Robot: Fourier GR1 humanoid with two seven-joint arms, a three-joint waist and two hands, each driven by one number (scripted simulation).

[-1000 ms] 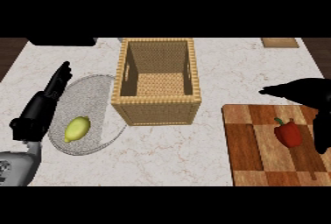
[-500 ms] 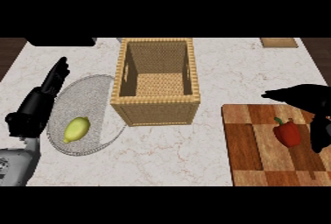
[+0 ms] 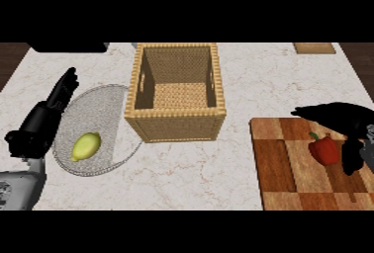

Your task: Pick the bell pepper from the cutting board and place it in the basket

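Note:
A red bell pepper [image 3: 325,149] with a green stem lies on the wooden cutting board [image 3: 288,170] at the right. My right hand [image 3: 342,117] hangs over it from the right edge, fingers arching above the pepper and the thumb [image 3: 354,159] down along its right side; I see no grip on it. The empty wicker basket [image 3: 175,94] stands at the centre back. My left hand [image 3: 44,121] rests open at the left edge, fingers pointing up.
A round wire-mesh plate [image 3: 110,111] holding a yellow lemon [image 3: 86,146] lies left of the basket, partly under my left hand. A dark object [image 3: 70,47] sits at the back left and a small wooden block [image 3: 314,48] at the back right.
My right hand has dropped lower and closer round the bell pepper, with the thumb now beside it. The left hand, pepper and basket have stayed put.

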